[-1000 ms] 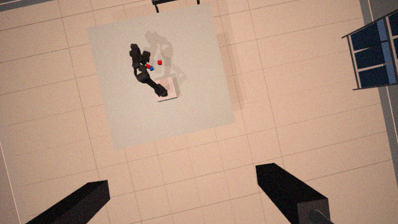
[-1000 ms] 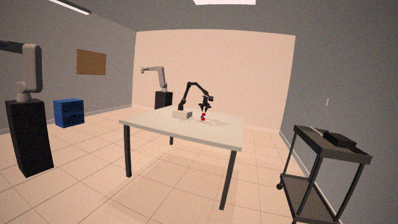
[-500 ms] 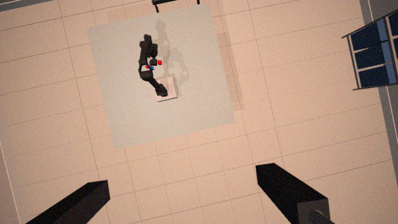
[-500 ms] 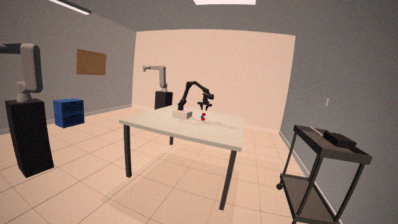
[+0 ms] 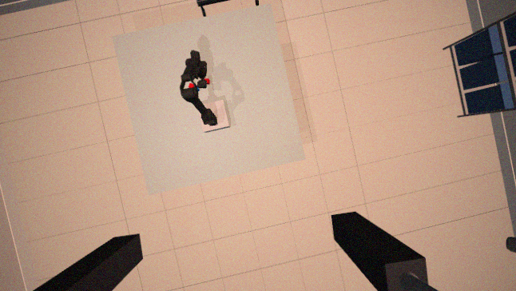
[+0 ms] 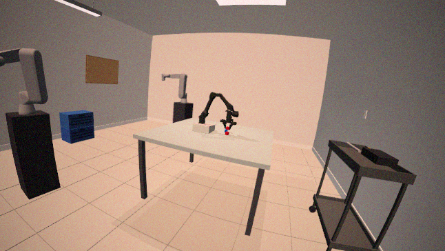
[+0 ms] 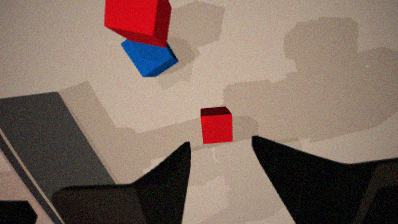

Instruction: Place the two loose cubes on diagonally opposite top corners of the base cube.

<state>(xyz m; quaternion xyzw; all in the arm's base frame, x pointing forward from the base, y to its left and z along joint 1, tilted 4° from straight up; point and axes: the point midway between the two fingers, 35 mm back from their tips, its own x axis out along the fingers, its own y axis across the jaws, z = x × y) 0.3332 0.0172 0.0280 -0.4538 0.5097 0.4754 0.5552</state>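
The blue base cube (image 5: 198,89) (image 6: 226,131) (image 7: 149,59) stands on the table. One red cube (image 5: 191,85) (image 6: 227,127) (image 7: 132,17) sits on top of it, offset toward one corner and overhanging; its top is cut off in the wrist view. The other red cube (image 5: 207,81) (image 6: 226,133) (image 7: 217,128) lies on the table, apart from the blue cube. My gripper (image 7: 220,143) is open and empty, above the table. In the wrist view the lone red cube appears between and just beyond the fingertips, below them. The blue cube's top is partly hidden.
A pale box (image 5: 222,116) (image 6: 203,128) under the arm's base stands on the table (image 5: 256,132) (image 6: 237,148); its dark side (image 7: 50,135) is at the wrist view's left. The stacked pair is up and left of the lone cube in the wrist view.
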